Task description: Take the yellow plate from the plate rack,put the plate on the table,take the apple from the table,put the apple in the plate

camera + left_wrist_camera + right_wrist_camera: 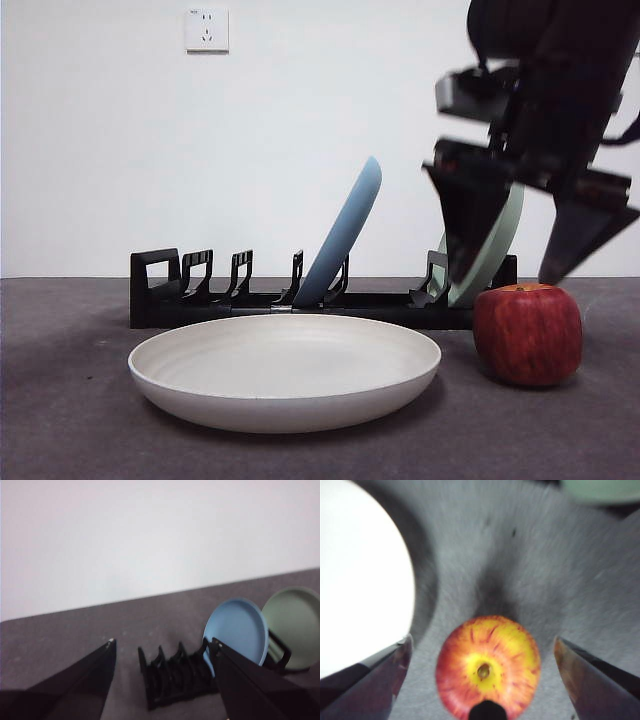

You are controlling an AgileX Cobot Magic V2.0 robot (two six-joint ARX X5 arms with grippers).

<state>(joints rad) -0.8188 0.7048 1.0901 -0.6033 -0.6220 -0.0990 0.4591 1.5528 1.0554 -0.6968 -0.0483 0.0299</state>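
Three plates are counted in all: the yellow plate (pixel 285 370), laid flat on the table (pixel 70 420) in front of the plate rack (pixel 300 300), and two more standing on edge in the rack's slots, a light blue plate (pixel 345 235) near the middle and a pale green plate (pixel 495 250) toward the end away from the handle. One rack is seen, long, low and black, with a boxy loop handle (pixel 155 272) at one end and several vacant dividers between handle and blue plate. One apple (pixel 527 333) is present, red with a yellowish top, resting upright on the table just beside the yellow plate's rim and apart from it.

Two grippers are shown. The right gripper (pixel 512 270) is held directly above the apple, jaws spread wide, one tip on each side of the fruit and neither touching it; in the right wrist view the apple (pixel 488 666) is framed between the parted jaws, with the pale plate (pixel 362 580) off to one side. The left gripper (pixel 162 647) is raised well clear of the rack (pixel 175 677), likewise spread apart and grasping nothing, with the blue plate (pixel 237 627) and green plate (pixel 295 625) seen beyond it.

One wall socket (pixel 207 30) is fixed to the white wall behind.
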